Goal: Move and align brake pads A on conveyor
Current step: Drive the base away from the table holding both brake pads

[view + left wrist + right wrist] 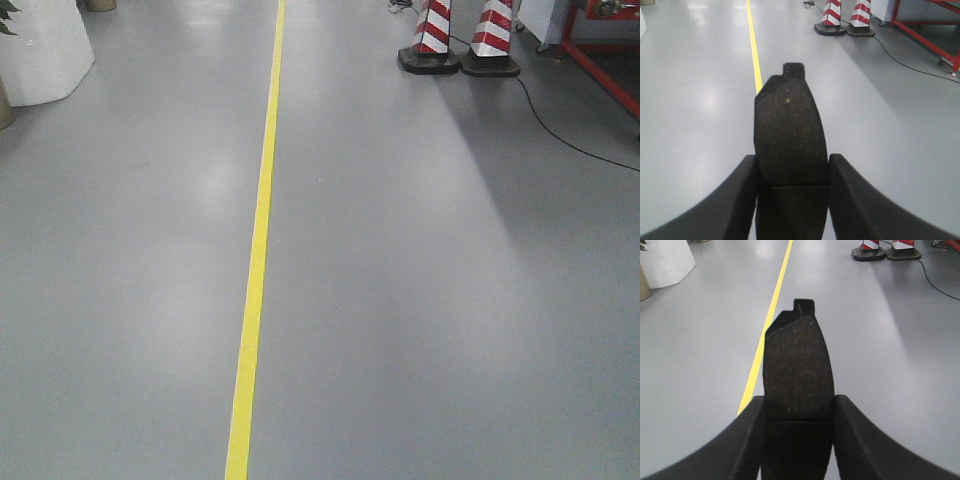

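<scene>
A white planter [40,50] stood at the far left edge of the grey floor [450,330]. A yellow line [258,250] ran down the floor's middle, and two red-and-white cones [430,40] stood toward its far right, with a black cable [560,130] running off beside them. A red frame [605,70] sat in the far right corner. No conveyor showed in any view, so both pads were in the air, away from it. The left gripper [792,167] was clamped on a brake pad [790,120]. Its black fingers [740,200] pressed the pad's two long edges near the lower end, and the pad jutted ahead with its notched tab outermost, touching nothing else. The right gripper [799,412] held a second brake pad [797,360] the same way, also clear of the floor. The pads looked rigid and probably dense for their size. Their speckled faces looked rough enough to resist slipping, though a pad could chip along an edge if dropped. Since each grip sat low on the edges, a pad might pivot when set down. Holding across the width nearer the middle would likely steady it for aligning.
</scene>
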You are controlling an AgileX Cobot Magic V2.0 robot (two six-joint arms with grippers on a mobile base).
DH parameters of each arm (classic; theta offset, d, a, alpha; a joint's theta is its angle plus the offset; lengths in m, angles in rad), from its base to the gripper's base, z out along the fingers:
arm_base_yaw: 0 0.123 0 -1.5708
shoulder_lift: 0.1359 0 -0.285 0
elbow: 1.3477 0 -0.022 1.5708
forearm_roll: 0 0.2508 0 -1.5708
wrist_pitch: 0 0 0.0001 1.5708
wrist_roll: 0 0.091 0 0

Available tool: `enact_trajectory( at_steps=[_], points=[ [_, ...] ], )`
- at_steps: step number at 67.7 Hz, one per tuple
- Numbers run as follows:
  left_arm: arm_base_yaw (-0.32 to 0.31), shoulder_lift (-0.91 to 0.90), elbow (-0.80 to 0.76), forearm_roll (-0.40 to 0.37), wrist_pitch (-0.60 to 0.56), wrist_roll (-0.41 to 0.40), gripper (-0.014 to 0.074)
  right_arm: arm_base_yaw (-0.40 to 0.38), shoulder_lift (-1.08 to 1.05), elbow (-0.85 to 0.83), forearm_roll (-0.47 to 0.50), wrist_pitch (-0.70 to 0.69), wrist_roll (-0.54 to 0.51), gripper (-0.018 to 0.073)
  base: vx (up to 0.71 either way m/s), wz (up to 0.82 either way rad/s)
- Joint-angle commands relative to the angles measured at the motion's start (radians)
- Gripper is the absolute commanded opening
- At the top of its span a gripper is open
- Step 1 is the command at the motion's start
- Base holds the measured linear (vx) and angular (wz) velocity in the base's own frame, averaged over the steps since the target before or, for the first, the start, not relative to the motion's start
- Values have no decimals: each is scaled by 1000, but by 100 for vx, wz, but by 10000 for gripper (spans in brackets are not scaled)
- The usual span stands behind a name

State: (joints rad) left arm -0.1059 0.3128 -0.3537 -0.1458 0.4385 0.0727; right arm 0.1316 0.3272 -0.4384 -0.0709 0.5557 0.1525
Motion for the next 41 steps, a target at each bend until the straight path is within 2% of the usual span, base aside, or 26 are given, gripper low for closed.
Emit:
enact_trajectory(
  at_steps=[1,41],
  points=[
    [-4,9,-29,-14,-100,-3,-6,-1,8,-32,-11,-92,-8,-7,65,6],
    [-4,9,-29,-14,-100,-3,-6,-1,9,-32,-11,-91,-8,-7,68,8]
  ],
)
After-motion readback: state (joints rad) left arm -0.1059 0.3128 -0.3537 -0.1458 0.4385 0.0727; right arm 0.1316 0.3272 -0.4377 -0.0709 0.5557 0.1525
